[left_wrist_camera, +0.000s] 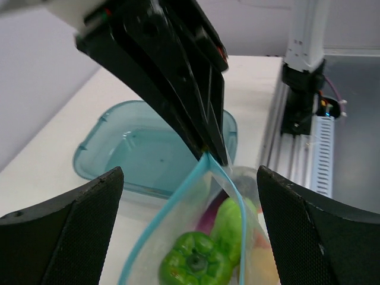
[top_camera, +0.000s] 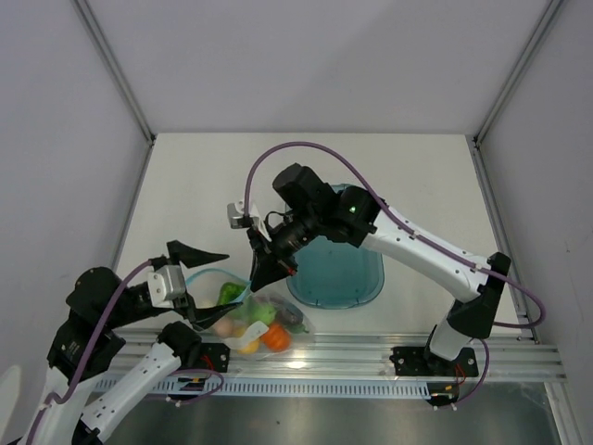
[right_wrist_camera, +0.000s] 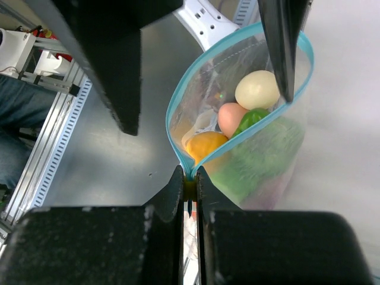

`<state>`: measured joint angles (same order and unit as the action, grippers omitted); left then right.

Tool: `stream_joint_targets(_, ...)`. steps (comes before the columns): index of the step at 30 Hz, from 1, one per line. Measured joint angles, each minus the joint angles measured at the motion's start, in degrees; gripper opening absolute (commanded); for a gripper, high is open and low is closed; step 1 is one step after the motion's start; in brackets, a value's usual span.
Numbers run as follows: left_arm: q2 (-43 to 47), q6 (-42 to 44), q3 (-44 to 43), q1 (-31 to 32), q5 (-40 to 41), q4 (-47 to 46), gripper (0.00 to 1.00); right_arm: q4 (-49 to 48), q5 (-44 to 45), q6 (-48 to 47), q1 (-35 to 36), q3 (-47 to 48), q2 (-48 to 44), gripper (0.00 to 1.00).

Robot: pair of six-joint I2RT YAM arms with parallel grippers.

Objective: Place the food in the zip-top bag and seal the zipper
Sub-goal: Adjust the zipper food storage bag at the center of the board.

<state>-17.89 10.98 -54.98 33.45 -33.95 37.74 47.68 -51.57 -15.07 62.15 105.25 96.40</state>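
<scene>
We see the food [right_wrist_camera: 257, 89] in the bag [right_wrist_camera: 267, 155]; right hand [right_wrist_camera: 190, 178] pinches one zipper [right_wrist_camera: 168, 122] end to anchor it, left hand [left_wrist_camera: 190, 172] gapes wide astride the other, prob to seal.

Pale grey walls [top_camera: 306, 56] enclose a white tabletop [top_camera: 204, 176] on three sides, with slanted metal posts [top_camera: 114, 69] at the back corners. A slotted aluminium rail [top_camera: 352, 357] runs along its near edge; the lighting seems even.

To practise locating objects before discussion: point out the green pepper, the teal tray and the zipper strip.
green pepper [left_wrist_camera: 196, 262]: left wrist view, top near the stem.
teal tray [left_wrist_camera: 139, 157]: left wrist view, bare floor.
zipper strip [right_wrist_camera: 170, 122]: right wrist view, left side of the bag's mouth.
</scene>
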Motion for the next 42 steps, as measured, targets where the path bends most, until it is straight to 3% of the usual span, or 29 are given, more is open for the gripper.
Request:
stream_joint_targets(8, -4.0, -1.8, 0.6, 0.0, -9.6, 0.5, 0.94, 0.4, 1.2, 0.0, 0.7, -0.4, -2.8, 0.0)
stream_joint_targets(13, -5.7, -2.6, 0.9, 0.0, -13.0, 0.6, 0.88, 1.1, 1.7, 0.0, 0.7, -0.7, -2.8, 0.0)
stream_joint_targets(21, -8.3, -3.3, 0.9, 0.0, -13.3, 2.1, 0.64, 1.7, 3.2, -0.1, 0.7, -0.7, -2.8, 0.0)
stream_joint_targets(29, -9.7, -4.2, 0.9, 0.0, -7.0, 5.1, 0.44, 2.7, 4.9, -0.2, 0.5, -0.8, -3.0, 0.0)
stream_joint_targets(39, -13.8, -6.5, 0.9, 0.0, -4.8, 7.9, 0.3, 3.1, 5.6, -0.2, 0.0, -1.0, -3.0, 0.0)
stream_joint_targets(42, -13.7, -7.2, 0.8, 0.0, -4.7, 7.9, 0.07, 3.0, 5.6, -0.2, 0.0, -1.0, -3.0, 0.0)
